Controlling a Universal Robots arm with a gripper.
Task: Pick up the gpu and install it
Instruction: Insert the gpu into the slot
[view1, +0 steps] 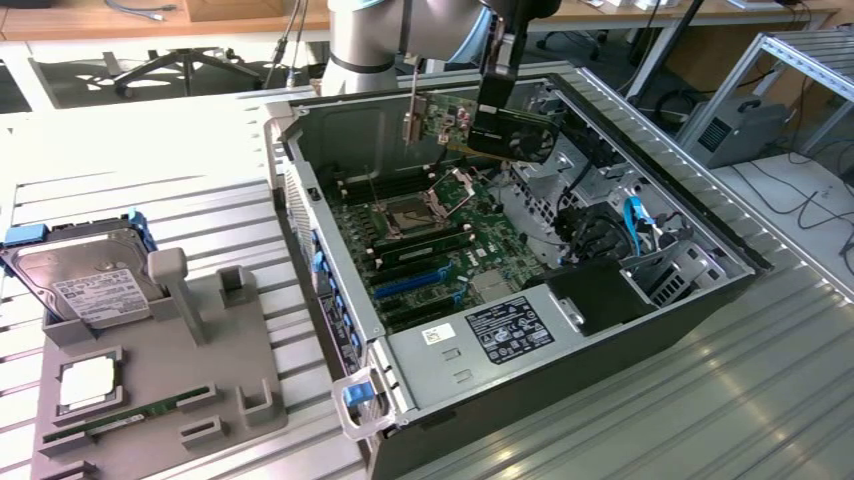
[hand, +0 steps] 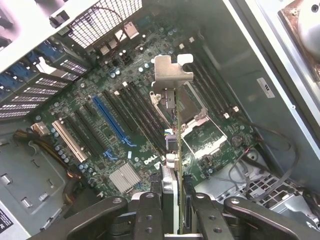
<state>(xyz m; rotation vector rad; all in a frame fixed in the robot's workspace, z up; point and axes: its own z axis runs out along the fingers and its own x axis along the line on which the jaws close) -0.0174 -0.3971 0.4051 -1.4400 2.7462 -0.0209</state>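
The gripper (view1: 495, 103) is clamped on the gpu (view1: 523, 136), suspending it edge-down above the motherboard (view1: 441, 238) inside the case (view1: 350, 130).

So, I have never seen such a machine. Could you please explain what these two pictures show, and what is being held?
The machine is a robot arm with a two-fingered gripper at its end. One picture comes from a camera off the arm that sees the whole scene. The other comes from a camera on the arm's wrist, looking past the gripper into the case. On the metal table lies an open computer case, with its motherboard showing. At the exterior view's left is a grey holder with a hard drive and a RAM stick. The gripper is shut on the gpu, a card with a black fan, held over the motherboard and not yet in a slot.
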